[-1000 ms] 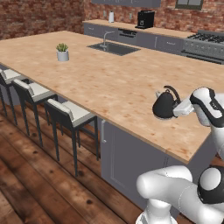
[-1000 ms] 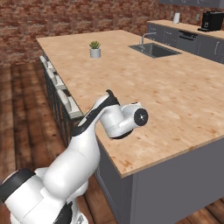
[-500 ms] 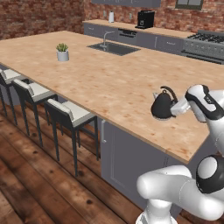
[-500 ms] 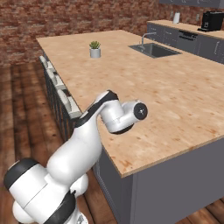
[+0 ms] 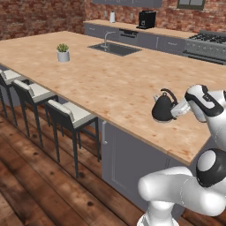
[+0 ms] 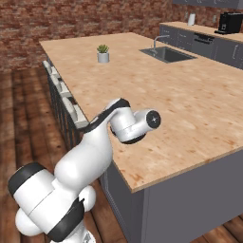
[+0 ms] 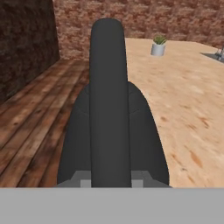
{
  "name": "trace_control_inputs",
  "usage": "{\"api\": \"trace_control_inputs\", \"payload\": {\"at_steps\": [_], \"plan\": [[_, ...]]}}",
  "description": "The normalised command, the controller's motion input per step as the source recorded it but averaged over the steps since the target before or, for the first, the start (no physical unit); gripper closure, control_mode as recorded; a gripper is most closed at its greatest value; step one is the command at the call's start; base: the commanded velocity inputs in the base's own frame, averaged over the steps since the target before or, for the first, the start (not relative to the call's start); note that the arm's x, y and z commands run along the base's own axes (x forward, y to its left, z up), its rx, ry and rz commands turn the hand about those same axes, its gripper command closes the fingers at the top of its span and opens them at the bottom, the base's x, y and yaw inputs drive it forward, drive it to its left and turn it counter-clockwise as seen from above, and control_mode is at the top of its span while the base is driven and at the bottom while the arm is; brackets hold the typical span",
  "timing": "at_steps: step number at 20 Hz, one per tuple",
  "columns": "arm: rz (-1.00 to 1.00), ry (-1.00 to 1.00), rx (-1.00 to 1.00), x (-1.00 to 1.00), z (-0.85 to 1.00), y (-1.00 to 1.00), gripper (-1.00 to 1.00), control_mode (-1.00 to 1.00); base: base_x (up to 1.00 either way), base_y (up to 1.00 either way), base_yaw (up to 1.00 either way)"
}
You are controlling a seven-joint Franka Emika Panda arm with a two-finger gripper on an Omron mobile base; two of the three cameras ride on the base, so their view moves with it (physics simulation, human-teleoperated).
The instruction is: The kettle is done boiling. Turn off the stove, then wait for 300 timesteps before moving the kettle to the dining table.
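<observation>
**Kettle held at the dining counter**

Brick walls and a plank floor frame a big wood-grain counter, the dining table of the task. Compared with a second ago, the kettle sits lower and a little further in over the wood near the counter's near corner, but the arm's wrist has not dropped with it. In the left base view its base looks to be close to the top, though I cannot tell for sure whether it is touching or whether weight is fully off the arm.

The tool is clamped shut on the kettle's handle; the hand view looks straight down that dark handle, with the rounded body swelling behind it (the fingertips themselves are hidden by it).

My reading: the carry is essentially over. The stove stands well apart on the back wall, and the kettle is over the right surface, so what is left is to lower it whatever distance may remain, let go and lift clear without tipping it. The spot is close to the edge, so a sideways tug on release could nudge it toward the drop.

Counted:
- one kettle
- one potted plant (far end of the counter)
- one sink with one tap
- one coffee machine
- three stools in sight along the left side
- one stove
</observation>
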Motion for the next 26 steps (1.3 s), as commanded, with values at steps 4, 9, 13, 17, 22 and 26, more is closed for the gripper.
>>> {"api": "trace_control_inputs", "payload": {"at_steps": [4,9,13,17,22,26], "plan": [[0.00,0.00,0.00,0.00,-0.13,-0.04,1.00,-1.00,0.00,0.00,0.00],[0.00,0.00,0.00,0.00,-0.09,-0.01,1.00,-1.00,0.00,0.00,0.00],[0.00,0.00,0.00,0.00,-0.06,-0.01,1.00,-1.00,0.00,0.00,0.00],[0.00,-0.02,0.00,0.00,-0.03,0.00,1.00,-1.00,0.00,0.00,0.00],[0.00,-0.04,0.00,0.00,-0.07,0.00,1.00,-1.00,0.00,0.00,0.00],[0.00,-0.03,0.00,0.00,-0.07,0.00,1.00,-1.00,0.00,0.00,0.00]]}}
